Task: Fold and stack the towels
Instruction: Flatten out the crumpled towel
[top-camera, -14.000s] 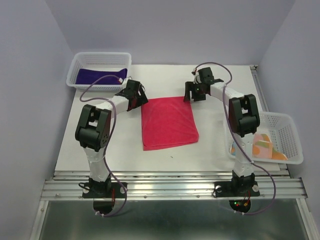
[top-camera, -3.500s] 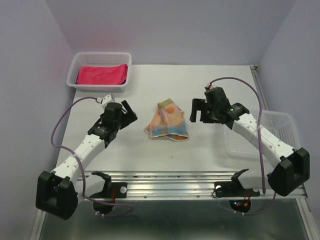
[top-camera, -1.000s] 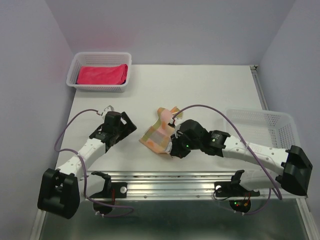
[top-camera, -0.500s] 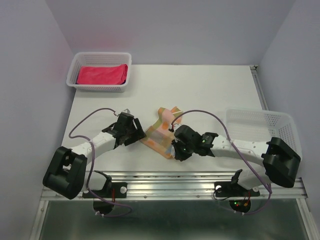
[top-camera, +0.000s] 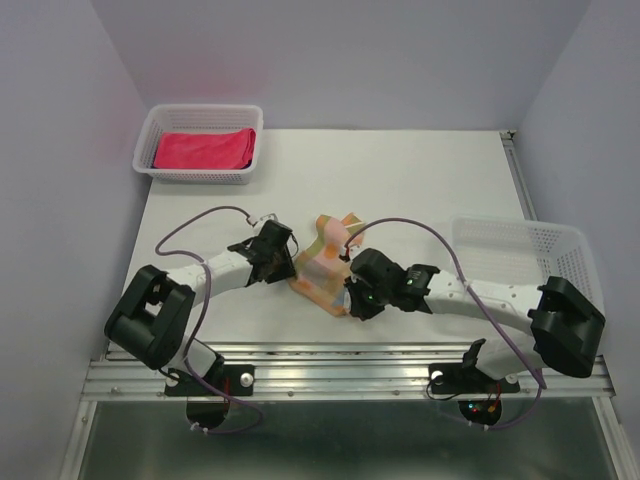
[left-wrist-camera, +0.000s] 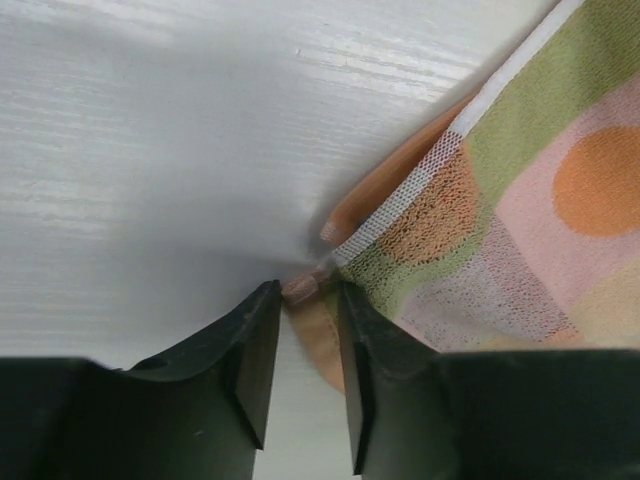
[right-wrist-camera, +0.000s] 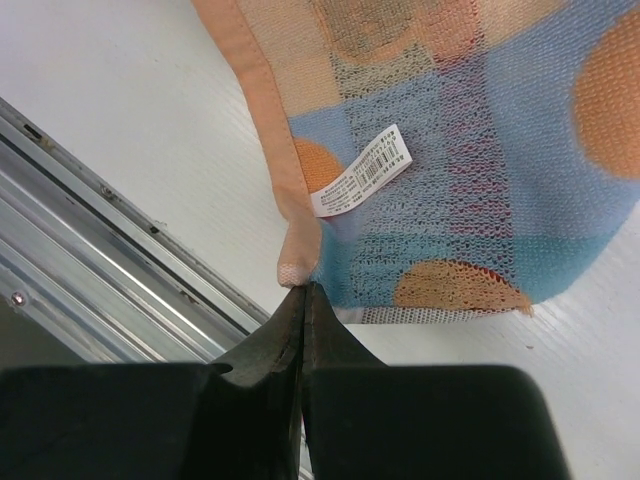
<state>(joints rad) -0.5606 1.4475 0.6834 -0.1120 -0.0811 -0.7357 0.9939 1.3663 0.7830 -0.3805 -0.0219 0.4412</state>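
Far left, the white basket (top-camera: 150, 135) holds the pink-red towel (top-camera: 205, 148), folded flat. Some secs back it lay spread mid-table, so that one looks done & stowed.

Next right, the left gripper (left-wrist-camera: 305, 300) is the big change. A sec ago it hung wide open, just left of the cloth. Now it sits at the left corner of the patterned towel (top-camera: 322, 268), jaws drawn in about halfway w/ the corner tip btwn the fingertips. The wrist view shows a gap beside the cloth, so no firm pinch yet, just closing on it.

The towel lies crumpled at the near-centre of the table (top-camera: 430, 180), bunched btwn the two grippers.

The right gripper (right-wrist-camera: 303, 292) is clenched tight on the towel's near hem corner, just beside the white label (right-wrist-camera: 362, 170). That's the same hold as a sec ago.

Far right, the second basket (top-camera: 560, 250) shows no cloth.

What it means: once the left pinch lands, both corners are held, so the next step is prob. to pull the towel out flat before folding. The risk is the left jaws catching only the very tip & slipping off.
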